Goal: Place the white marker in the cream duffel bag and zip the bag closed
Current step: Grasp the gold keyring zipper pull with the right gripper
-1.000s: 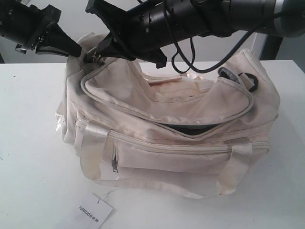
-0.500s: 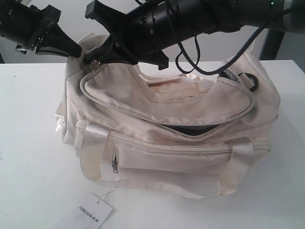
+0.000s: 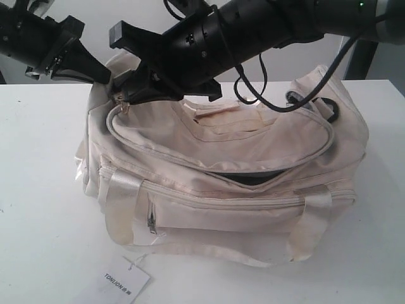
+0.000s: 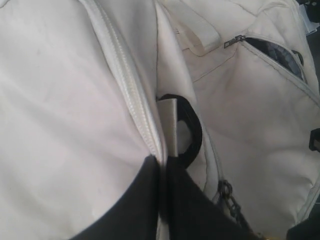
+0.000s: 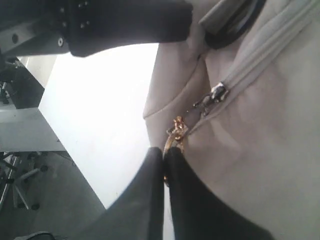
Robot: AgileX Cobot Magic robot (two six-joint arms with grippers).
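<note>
Pinching a small gold zip pull [image 5: 176, 134] between its two dark fingers [image 5: 142, 200], the right gripper [image 5: 164, 156] is clamped on it with the jaws pressed together. Its arm stretches across the top of the cream duffel bag [image 3: 253, 142] to the bag's left end in the exterior view. The silver zip slider [image 5: 218, 92] sits just beyond the pull on the closed stretch of zip. The left gripper [image 3: 100, 76] meets the same end of the bag from the outer side. Its jaws are together on a fold of cream fabric beside the zip seam, close to a black end ring [image 4: 194, 131]. The bag sits on a white table [image 3: 38, 190], slumped and soft. Along its front, a gap [image 3: 243, 178] in the main zip shows dark lining. A white paper hang tag [image 3: 126, 283] lies on the table just in front of the bag. The white marker shows in none of the views, so where it lies cannot be told.
</note>
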